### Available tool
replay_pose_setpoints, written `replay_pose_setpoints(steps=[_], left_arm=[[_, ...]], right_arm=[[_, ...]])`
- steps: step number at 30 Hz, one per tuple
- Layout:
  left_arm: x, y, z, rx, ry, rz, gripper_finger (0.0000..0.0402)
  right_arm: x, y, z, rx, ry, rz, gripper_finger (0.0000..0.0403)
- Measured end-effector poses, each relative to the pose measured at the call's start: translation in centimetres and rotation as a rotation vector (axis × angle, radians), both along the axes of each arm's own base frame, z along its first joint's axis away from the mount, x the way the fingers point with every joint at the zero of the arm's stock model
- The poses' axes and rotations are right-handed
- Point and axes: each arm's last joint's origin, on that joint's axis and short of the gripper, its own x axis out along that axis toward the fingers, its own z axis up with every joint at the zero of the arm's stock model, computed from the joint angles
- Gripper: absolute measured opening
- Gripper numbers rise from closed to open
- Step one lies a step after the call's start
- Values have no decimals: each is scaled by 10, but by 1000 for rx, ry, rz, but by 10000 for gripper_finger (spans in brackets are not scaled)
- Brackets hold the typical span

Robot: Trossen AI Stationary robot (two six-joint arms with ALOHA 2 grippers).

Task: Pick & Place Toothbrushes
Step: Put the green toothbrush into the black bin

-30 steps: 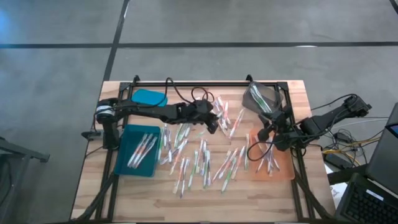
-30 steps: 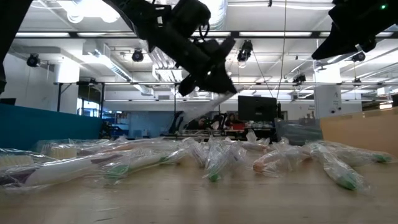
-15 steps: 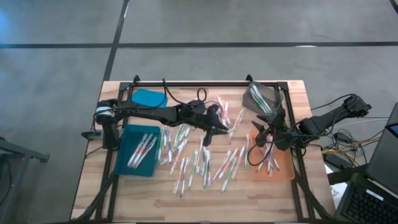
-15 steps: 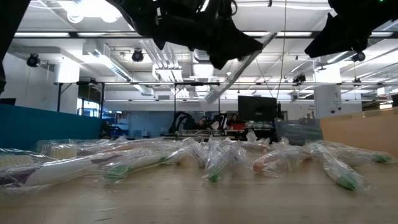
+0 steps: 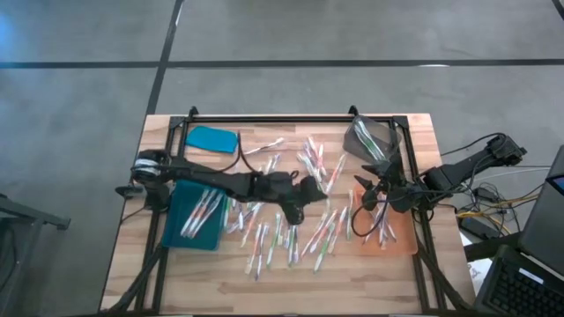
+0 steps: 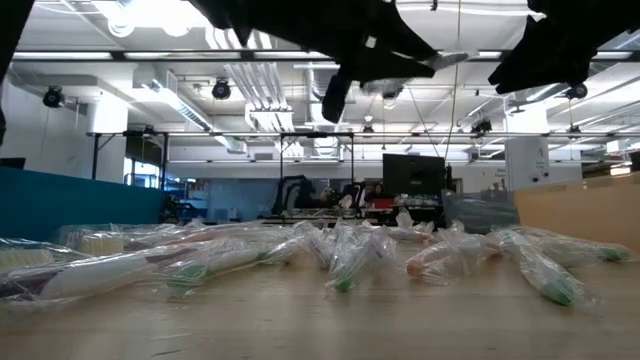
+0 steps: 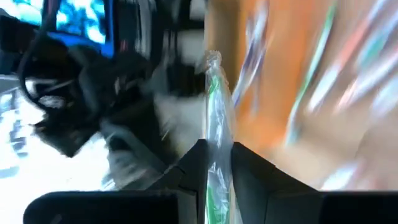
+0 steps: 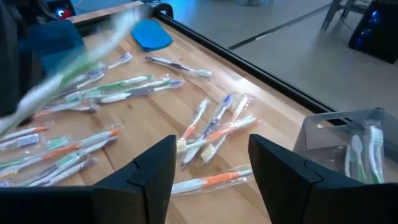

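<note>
The left gripper (image 5: 304,189) hangs over the middle of the table (image 5: 414,132) with its fingers pinched shut on a wrapped green toothbrush (image 7: 217,124), which sticks straight out between them in the left wrist view. The blue tray (image 5: 181,233), already holding a few brushes, lies well to that arm's own side, but the step in hand looks like bringing the brush to the right gripper to hand it over. To do it well, the grip should stay firm on the slippery plastic wrap (it looks easy to let slide), the brush should travel high enough to clear the loose pile of toothbrushes (image 5: 291,233) scattered across the wood, and the release should come only once the right gripper has closed firmly on the brush.

The right gripper (image 5: 366,195) waits near the inner edge of the orange tray (image 5: 401,246), its fingers (image 8: 149,171) spread apart and holding nothing. Several loose brushes lie on the table just beyond it, and a clear bin (image 5: 370,136) with more brushes stands nearby toward the table's back edge.
</note>
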Motion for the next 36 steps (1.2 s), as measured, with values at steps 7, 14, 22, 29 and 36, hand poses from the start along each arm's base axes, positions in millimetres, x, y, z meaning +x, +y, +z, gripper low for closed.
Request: replay_pose_setpoints(steps=[7,14,22,29,36], left_arm=[[-3,-23,10,510,39,133,62],[-3,-33,10,653,51,102,62],[-1,-40,-1,779,97,67,62],[8,-42,-8,827,110,67,62],[21,-45,-5,837,93,76,62]], right_arm=[[6,3,5,7,-49,29,191],[21,12,11,-2,-94,186,178],[34,20,23,-16,-200,304,183],[41,24,22,-26,-216,337,204],[44,25,24,-23,-244,339,217]])
